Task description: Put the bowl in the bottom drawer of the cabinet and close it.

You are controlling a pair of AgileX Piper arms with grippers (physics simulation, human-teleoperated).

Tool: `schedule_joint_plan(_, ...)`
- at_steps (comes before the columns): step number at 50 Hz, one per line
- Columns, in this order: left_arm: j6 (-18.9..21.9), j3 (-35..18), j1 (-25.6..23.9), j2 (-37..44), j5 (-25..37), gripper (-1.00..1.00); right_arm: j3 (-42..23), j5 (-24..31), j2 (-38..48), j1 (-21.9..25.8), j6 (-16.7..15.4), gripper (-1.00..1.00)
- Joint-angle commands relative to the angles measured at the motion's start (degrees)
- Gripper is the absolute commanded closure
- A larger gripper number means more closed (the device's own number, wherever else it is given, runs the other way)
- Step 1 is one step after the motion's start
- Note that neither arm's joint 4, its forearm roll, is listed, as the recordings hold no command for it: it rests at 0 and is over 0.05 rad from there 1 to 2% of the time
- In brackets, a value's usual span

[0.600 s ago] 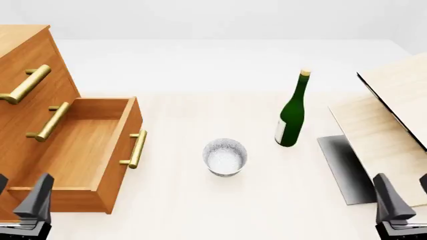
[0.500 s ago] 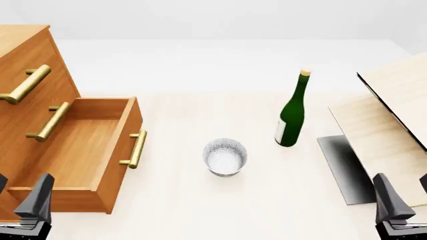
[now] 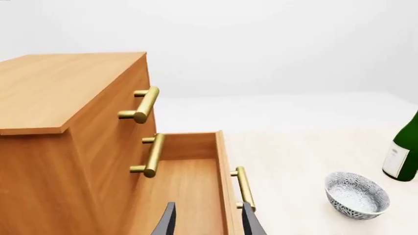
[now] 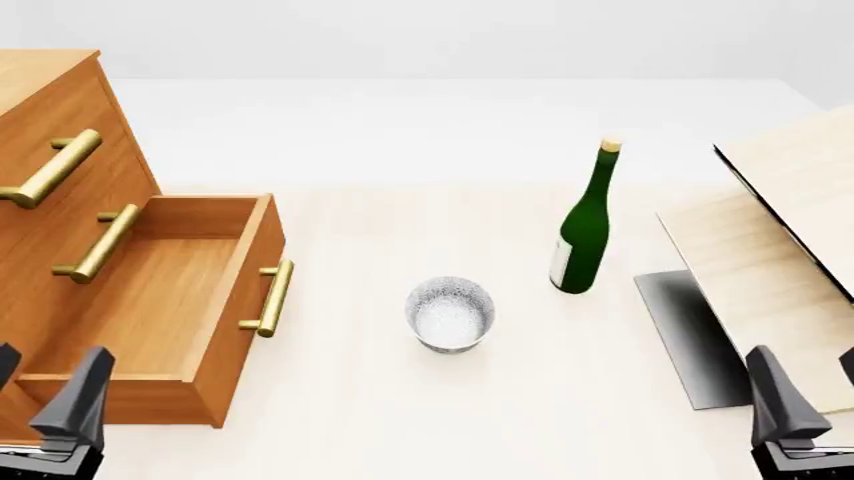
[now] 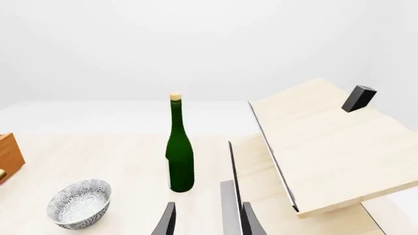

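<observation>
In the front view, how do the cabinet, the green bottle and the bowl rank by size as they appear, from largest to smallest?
1. The cabinet, cut off by the picture's left edge, still largest.
2. The green bottle, tall and slim.
3. The bowl, smallest and clearly shorter than the bottle.

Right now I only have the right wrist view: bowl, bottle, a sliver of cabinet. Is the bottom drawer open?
Observer: Yes, the bottom drawer is pulled out, with nothing inside it.
Operator: Where is the left gripper?
Observer: The left gripper is open by the drawer's near side and holds nothing.
Operator: And the upper drawers?
Observer: Both upper drawers sit flush in the cabinet.
</observation>
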Motion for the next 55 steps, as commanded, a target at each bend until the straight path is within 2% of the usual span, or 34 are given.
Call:
schedule_joint_plan(1, 0.85, -2.06, -2.05, 0.53, 1.84, -1.00, -0.01, 0.00, 0.00, 0.00, 0.01, -1.00)
schedule_joint_plan(5, 0.03, -3.14, -3.16, 2.36, 2.37, -1.00, -0.01, 0.00, 0.00, 0.01, 0.00, -1.00)
schedule_joint_plan(15, 1.45, -6.07, -5.20, 3.37, 4.40, -1.00, -0.01, 0.00, 0.00, 0.01, 0.00, -1.00)
schedule_joint_plan(37, 2.92, -11.82, -10.32, 10.93, 7.39, -1.00, -0.01, 0.00, 0.01, 0.01, 0.02, -1.00)
schedule_joint_plan(55, 0.80, -15.26, -9.77, 15.61, 11.15, -1.00, -0.01, 0.00, 0.01, 0.00, 0.00, -1.00)
